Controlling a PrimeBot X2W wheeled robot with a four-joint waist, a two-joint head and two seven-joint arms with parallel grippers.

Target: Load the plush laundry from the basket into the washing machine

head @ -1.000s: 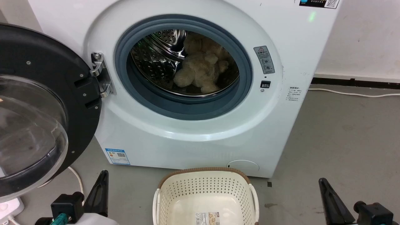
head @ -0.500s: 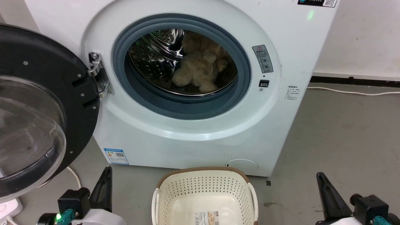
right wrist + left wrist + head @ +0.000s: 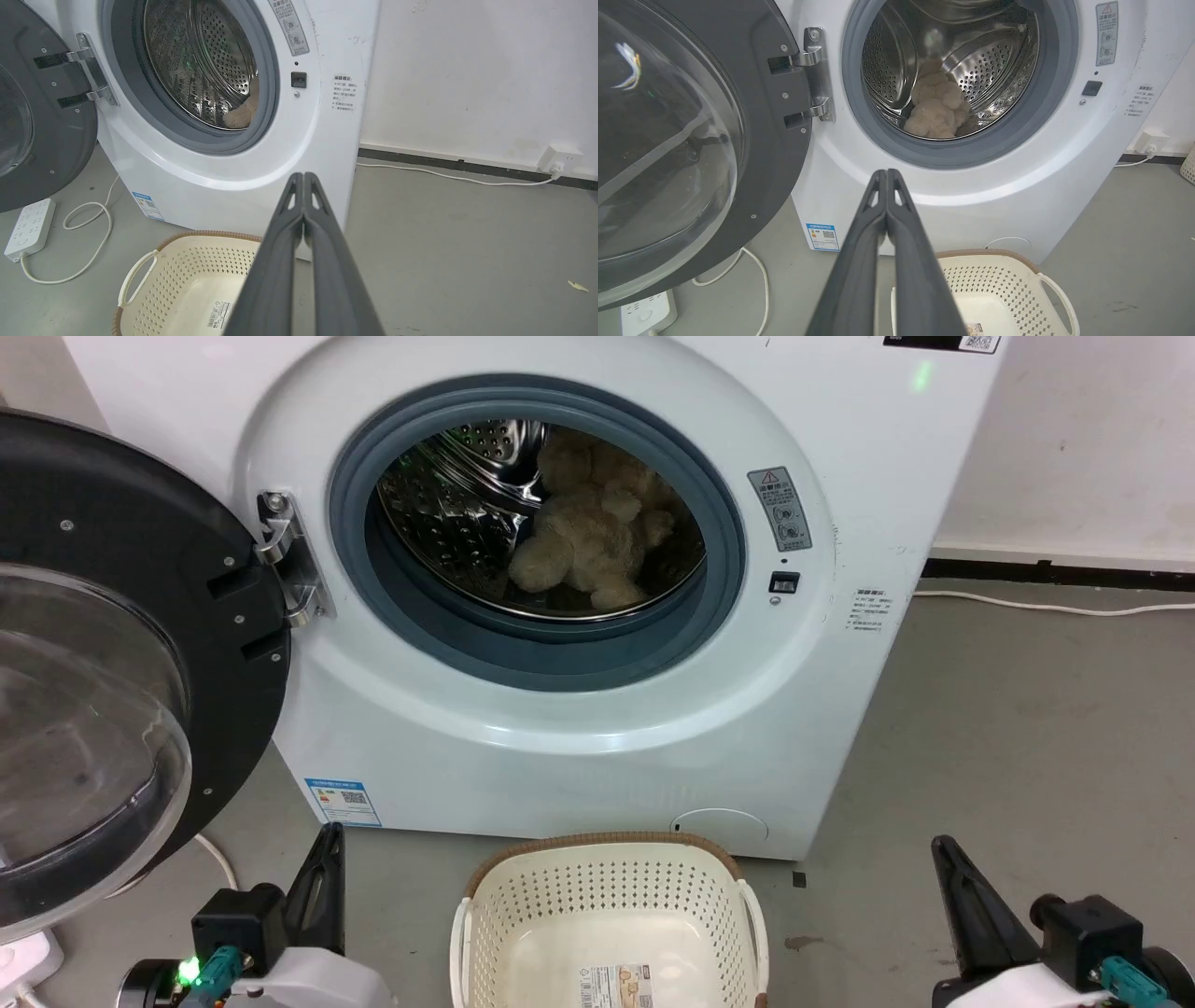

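Plush laundry lay inside the washing machine, heaped low in its steel drum behind the grey door seal. The machine's round glass door stood swung wide open on its hinge, left of the opening. The basket sat on the floor just in front of the machine, below the opening, its bottom label bare to view. The left pincer hung in front of the machine, beside the basket and below the door, its two fingers pressed together tip to tip. The right pincer hung off the machine's right front corner, on the basket's other side, likewise pressed together. A power strip lay on the floor below the open door.
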